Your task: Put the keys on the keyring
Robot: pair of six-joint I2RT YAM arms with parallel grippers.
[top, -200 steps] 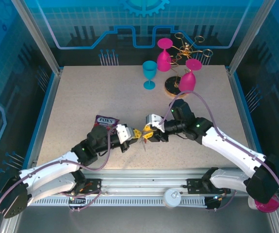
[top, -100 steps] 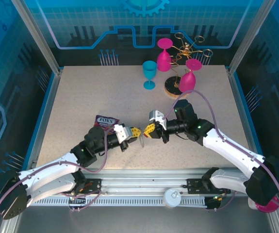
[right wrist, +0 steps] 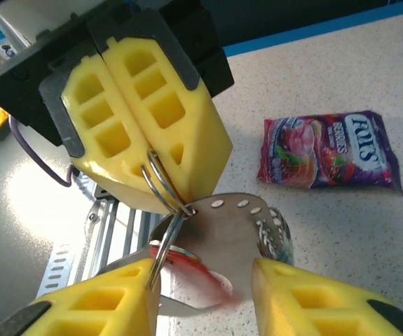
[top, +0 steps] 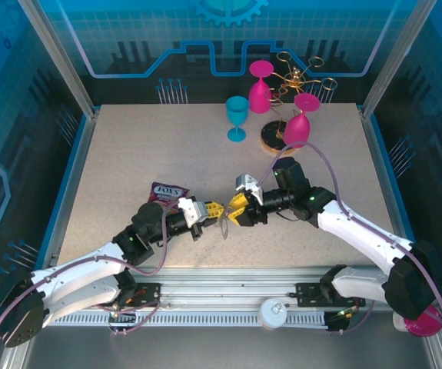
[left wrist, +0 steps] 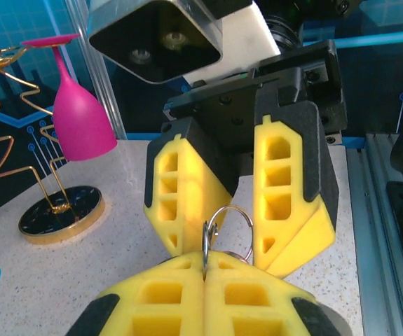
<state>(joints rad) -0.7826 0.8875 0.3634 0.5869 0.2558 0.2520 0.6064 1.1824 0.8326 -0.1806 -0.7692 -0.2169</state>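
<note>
Your left pincer [left wrist: 205, 262] is clamped fully shut, its yellow ribbed foam fingers pinching a thin silver wire ring [left wrist: 230, 206] at the seam between them. The keyring [right wrist: 222, 220] dangles from that cluster of rings: a flat grey metal body punched with a row of small holes. It hangs in the air over the near middle of the tabletop [top: 128, 154].

Your right pincer [top: 232, 214] faces the left one tip to tip, jaws about half apart, one finger on each side of the ring and clamping nothing. The keys [right wrist: 187, 264] show as a red plastic blur low between its fingers; you cannot tell whether they touch a finger.

Both arms reach inward well above the tabletop, wrists roughly level. A glossy purple snack packet [top: 167, 191] lies flat just beyond your left wrist.
</note>
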